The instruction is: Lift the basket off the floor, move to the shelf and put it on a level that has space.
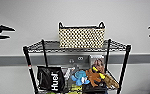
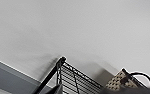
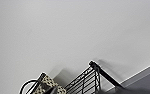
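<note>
The cream woven basket with its dark rim and two loop handles stands upright on the shelf's top wire level, right of its middle. The shelf is a black wire rack against the white wall. My left gripper hangs open in the air to the left of the rack, well apart from the basket. My right gripper is open at the far right, also apart from it. A corner of the basket and the shelf show in the left wrist view. The right wrist view shows the basket and the shelf too.
The tier below holds a black bag with white lettering, a blue plush toy, a brown plush toy and a picture box. A grey rail runs along the white wall behind the rack.
</note>
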You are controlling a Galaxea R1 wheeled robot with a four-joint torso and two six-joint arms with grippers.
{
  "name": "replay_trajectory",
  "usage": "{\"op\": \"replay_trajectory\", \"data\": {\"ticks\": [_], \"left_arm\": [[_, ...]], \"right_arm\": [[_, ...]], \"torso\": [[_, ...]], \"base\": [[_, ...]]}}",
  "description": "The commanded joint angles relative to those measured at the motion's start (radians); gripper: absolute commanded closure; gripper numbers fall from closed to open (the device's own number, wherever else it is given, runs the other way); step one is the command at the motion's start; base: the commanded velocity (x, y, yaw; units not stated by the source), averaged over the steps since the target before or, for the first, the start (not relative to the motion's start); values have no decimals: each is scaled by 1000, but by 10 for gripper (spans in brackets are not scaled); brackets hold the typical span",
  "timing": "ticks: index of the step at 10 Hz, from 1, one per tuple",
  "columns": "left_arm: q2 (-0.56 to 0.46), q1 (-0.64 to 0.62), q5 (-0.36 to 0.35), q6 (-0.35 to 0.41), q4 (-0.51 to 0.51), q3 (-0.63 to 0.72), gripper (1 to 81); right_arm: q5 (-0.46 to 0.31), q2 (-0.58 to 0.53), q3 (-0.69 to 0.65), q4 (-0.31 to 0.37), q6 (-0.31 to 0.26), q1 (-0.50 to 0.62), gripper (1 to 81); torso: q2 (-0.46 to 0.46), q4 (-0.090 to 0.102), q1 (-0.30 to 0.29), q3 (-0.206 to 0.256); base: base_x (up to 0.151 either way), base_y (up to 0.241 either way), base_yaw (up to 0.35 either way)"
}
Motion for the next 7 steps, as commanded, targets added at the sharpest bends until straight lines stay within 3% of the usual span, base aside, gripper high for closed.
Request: {"op": "replay_trajectory", "data": {"ticks": [1, 5, 7], "left_arm": [[-22, -46, 38, 5, 57, 12, 10], [-81, 169, 24, 6, 62, 20, 10], [-96, 274, -13, 42, 61, 21, 10]], "right_arm": [[-27, -12, 8, -66, 41, 54, 10], [-29, -32, -45, -118, 40, -122, 10], [-29, -33, -51, -122, 31, -229, 10]], "torso": [[0, 0, 0, 0], [-1, 0, -1, 1], [-1, 0, -1, 1]], "base": [[0, 0, 0], [0, 0, 0], [0, 0, 0]]}}
